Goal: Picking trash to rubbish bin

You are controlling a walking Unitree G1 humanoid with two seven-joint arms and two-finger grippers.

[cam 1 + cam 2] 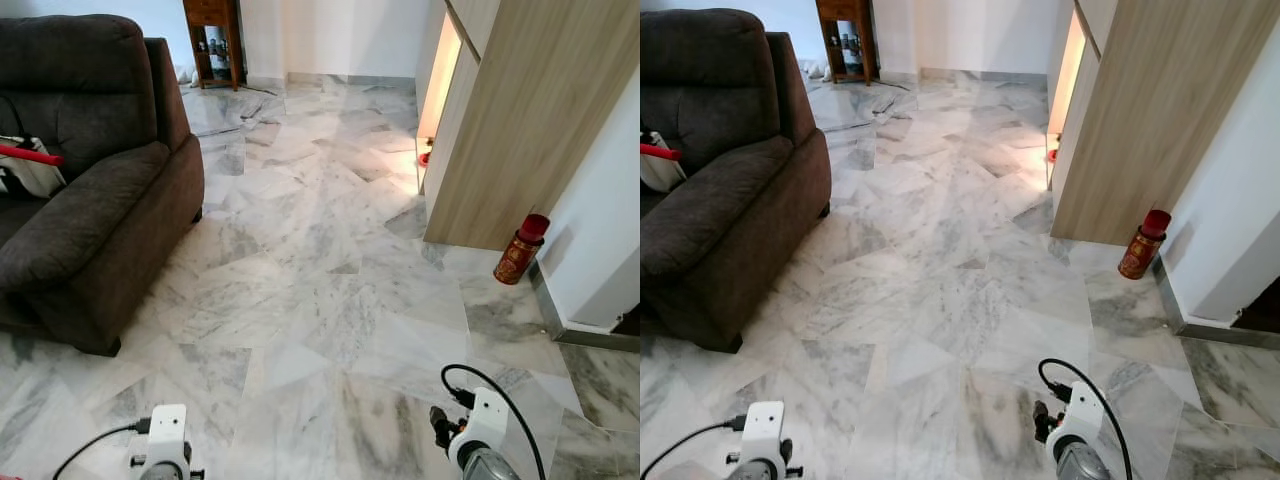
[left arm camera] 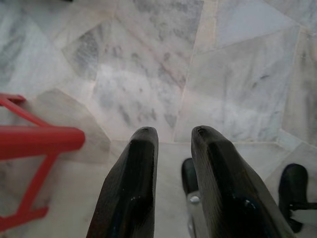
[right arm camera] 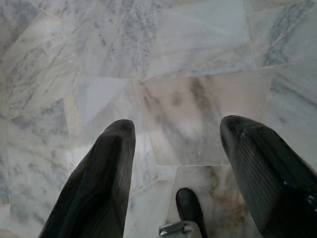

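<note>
— What's that red thing by the wall?

— A red can (image 1: 519, 251) with a cap, upright on the marble floor (image 1: 320, 290), at the corner of the wooden cabinet (image 1: 520, 120). I can't read its print or see inside it.

— And on the sofa (image 1: 90, 190)?

— Something white with a red bar (image 1: 30, 155) across it, cut off at the edge; I can't tell what it is.

— The arms?

— Both hang well above the floor. The left gripper (image 2: 171, 136) has its fingers partly closed around nothing, a red frame (image 2: 29, 148) beside it. The right gripper (image 3: 178, 131) is spread wide, bare tile between.

— The far shelf (image 1: 215, 40)?

— Small items, too distant to identify.
</note>
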